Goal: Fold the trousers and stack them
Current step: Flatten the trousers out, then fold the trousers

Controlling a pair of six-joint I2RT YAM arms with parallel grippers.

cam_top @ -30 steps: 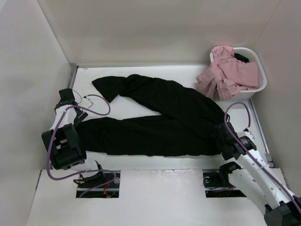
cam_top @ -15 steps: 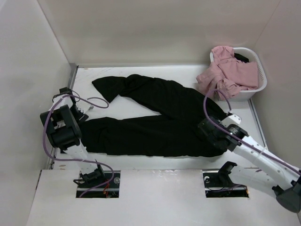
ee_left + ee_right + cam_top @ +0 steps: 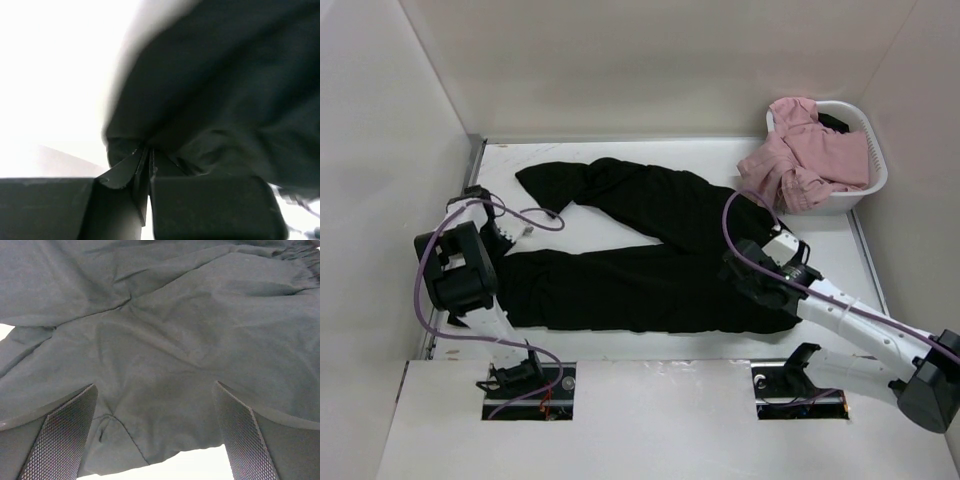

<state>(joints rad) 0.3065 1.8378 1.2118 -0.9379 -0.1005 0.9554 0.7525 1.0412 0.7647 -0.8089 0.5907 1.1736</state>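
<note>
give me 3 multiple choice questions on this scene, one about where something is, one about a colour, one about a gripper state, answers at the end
1. Where does the basket stand on the table?
A) far right corner
B) near left corner
C) between the arm bases

2. What colour are the clothes in it?
A) blue
B) pink
C) green

3. How is the left gripper?
A) wide open over bare table
B) shut on the basket rim
C) shut on the trousers

Answers:
1 A, the top view shows it at the far right.
2 B, pink cloth spills over its rim.
3 C, the left wrist view shows black fabric pinched in its closed jaws.
</note>
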